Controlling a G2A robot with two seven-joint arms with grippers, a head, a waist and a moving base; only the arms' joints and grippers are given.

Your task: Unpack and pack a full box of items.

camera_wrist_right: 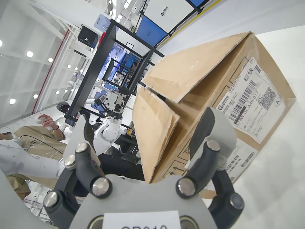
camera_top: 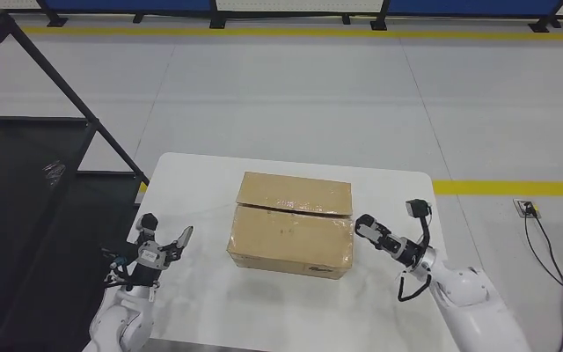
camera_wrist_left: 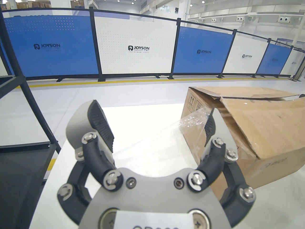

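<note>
Top view showed the cardboard box (camera_top: 293, 224) in the middle of the bench (camera_top: 202, 176), flaps loose but down, no items laid out. Left fingers (camera_wrist_left: 100, 122) and right fingers (camera_wrist_right: 207, 129) stood open at either end, empty; unpacking seemingly had barely begun.

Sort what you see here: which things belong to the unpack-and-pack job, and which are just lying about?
Job: cardboard box, flaps ajar; clear tape trailing off it; left gripper, right gripper, both open; table.
Lying about: black rack beside the table; cable on the floor; fence panels.
</note>
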